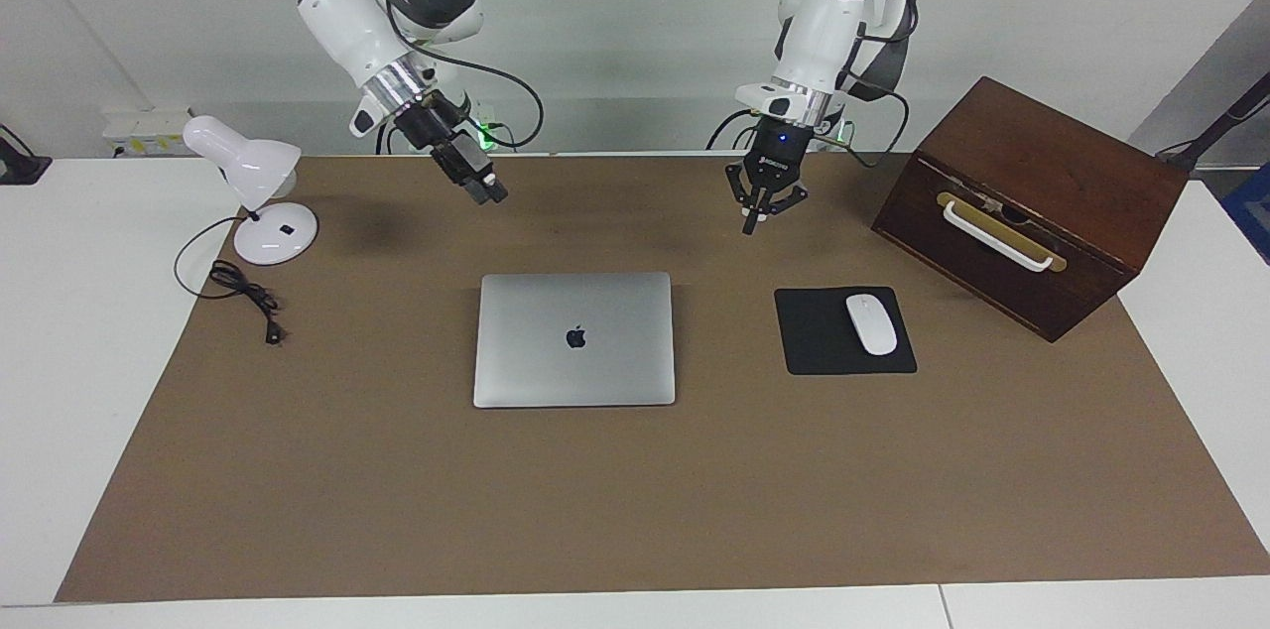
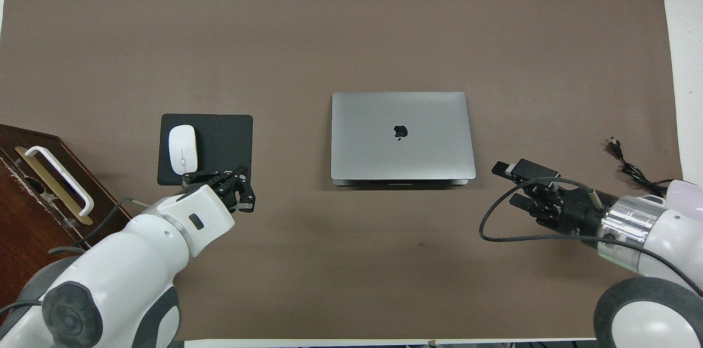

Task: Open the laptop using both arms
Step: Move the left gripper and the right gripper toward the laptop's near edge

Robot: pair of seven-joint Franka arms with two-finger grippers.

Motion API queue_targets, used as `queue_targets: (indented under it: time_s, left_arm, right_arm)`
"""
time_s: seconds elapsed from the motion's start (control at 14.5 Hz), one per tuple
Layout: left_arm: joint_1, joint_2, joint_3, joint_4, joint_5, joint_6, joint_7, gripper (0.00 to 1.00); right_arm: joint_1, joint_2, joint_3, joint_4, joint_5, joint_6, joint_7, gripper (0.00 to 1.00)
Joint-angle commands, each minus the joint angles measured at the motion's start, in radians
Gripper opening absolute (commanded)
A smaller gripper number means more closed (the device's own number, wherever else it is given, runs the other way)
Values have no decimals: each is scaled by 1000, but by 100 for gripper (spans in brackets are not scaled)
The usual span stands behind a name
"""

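Step in hand: both arms are up over the mat on the robots' side of the closed laptop (image 1: 573,339); I judge this the approach, with nothing touched yet.
Laptop: lying flat and shut at the middle of the brown mat (image 1: 397,510), logo up, its thicker dark-lined edge facing the robots.
Left gripper (image 1: 752,224): hanging over bare mat between the laptop and the black mouse pad (image 1: 824,341), toward the left arm's end of the table; fingertips are meeting, links splayed, nothing held.
Right gripper (image 1: 484,192): tilting down over bare mat toward the lamp's end of the table, off the laptop's corner; its two fingers are standing apart in the overhead view (image 2: 519,183), nothing between them.
Laptop relative to grippers: lying between the two, apart from both.
Next move, my judgement: one gripper is needing to steady the base while the other catches the lid's free edge; which edge opens is not certain from here.
Bystanders: white mouse (image 1: 871,323) sitting on the pad; wooden box (image 1: 1032,202) and desk lamp (image 1: 248,183) at the table's ends, well apart from the laptop.
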Motion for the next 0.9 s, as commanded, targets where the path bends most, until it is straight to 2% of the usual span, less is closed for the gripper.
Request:
queue_targets:
  time_s: [0.0,0.14,0.28,0.48,0.62,0.83]
  left_arm:
    - [-73,112,15,-23,-12,173,25,0]
    - [-96,198,15,-23,-12,290,23,0]
    - [-125,272,15,-22,-12,389,23,0]
    - [-127,313,15,-16,-12,434,23,0]
    - [-147,387,15,-11,-12,534,23,0]
    - [-148,415,18,23,-12,534,23,0]
  right_arm:
    - [106,76,0,-5,93,138,18,100]
    - [195,146,0,-2,167,262,6,100]
    - [243,197,0,6,236,320,-26,100]
    - [243,219,0,6,305,321,-92,100]
    - [243,240,0,6,366,324,-150,100]
    - [243,275,0,20,473,324,-257,100]
